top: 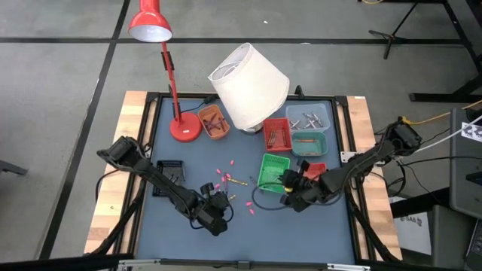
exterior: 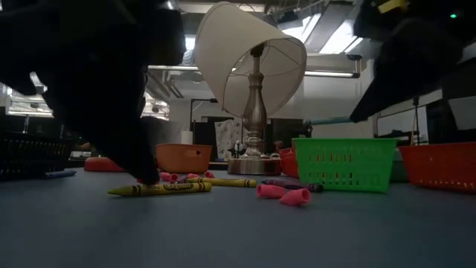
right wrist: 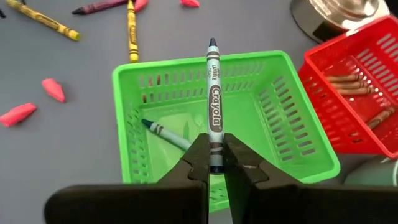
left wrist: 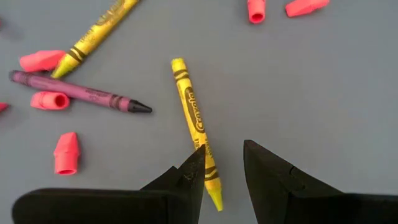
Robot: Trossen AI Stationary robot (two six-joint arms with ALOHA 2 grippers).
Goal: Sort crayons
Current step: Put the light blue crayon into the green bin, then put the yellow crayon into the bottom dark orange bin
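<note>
The sorting looks partly done. The right gripper [right wrist: 215, 163] has its jaws closed on a dark green crayon [right wrist: 213, 93] and holds it over the green basket [right wrist: 311, 163], where one green crayon [right wrist: 166, 135] already lies. Brown crayons [right wrist: 348, 83] lie in the red basket [right wrist: 367, 56] beside it. On the tabletop [left wrist: 323, 81] near the green basket, two yellow crayons [left wrist: 196, 121], two purple crayons [left wrist: 81, 93] and several pink eraser caps [left wrist: 65, 152] are left. The left gripper [left wrist: 222, 163] hangs with jaws parted around one yellow crayon's tip, holding nothing.
</note>
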